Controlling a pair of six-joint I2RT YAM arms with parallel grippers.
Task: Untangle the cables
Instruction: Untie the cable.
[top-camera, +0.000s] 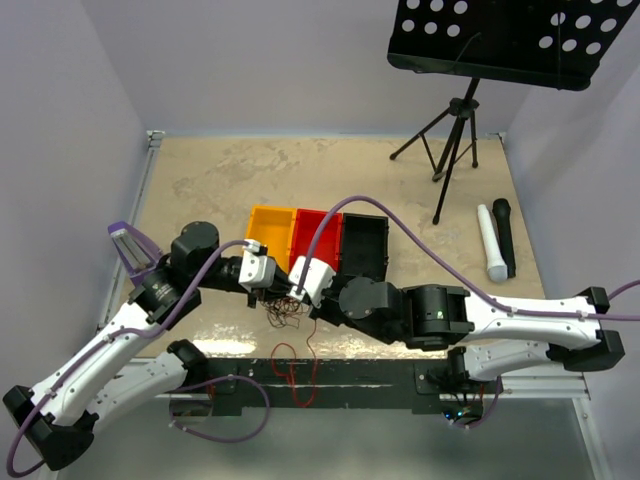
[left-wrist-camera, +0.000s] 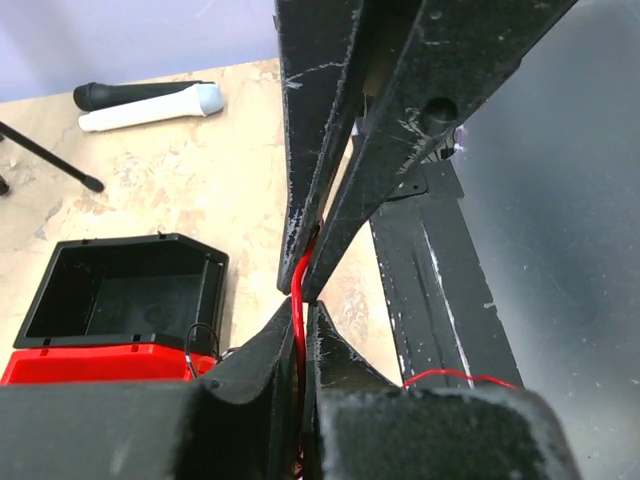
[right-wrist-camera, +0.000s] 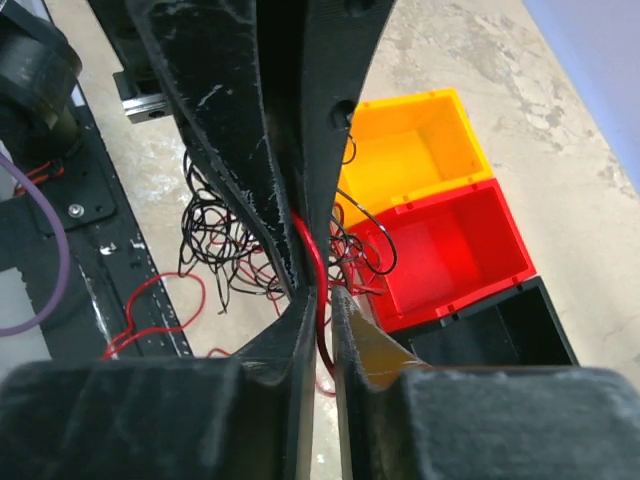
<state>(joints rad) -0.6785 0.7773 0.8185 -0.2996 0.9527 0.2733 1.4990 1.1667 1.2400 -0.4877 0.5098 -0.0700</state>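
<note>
The cables are a small snarl of thin black and red wires (top-camera: 288, 312) hanging in the air just in front of the bins. It also shows in the right wrist view (right-wrist-camera: 222, 240). One red strand (top-camera: 293, 368) trails down over the near rail. My left gripper (top-camera: 262, 287) and right gripper (top-camera: 300, 292) meet tip to tip over the snarl. In the left wrist view my left gripper (left-wrist-camera: 300, 308) is shut on a red wire (left-wrist-camera: 298, 278). In the right wrist view my right gripper (right-wrist-camera: 318, 298) is shut on the same red wire (right-wrist-camera: 313, 250).
Three open bins stand side by side behind the snarl: orange (top-camera: 272, 232), red (top-camera: 316, 238) and black (top-camera: 364, 245). A music stand tripod (top-camera: 452, 140) stands at the back right. A white microphone (top-camera: 491, 243) and a black one (top-camera: 505, 235) lie at the right.
</note>
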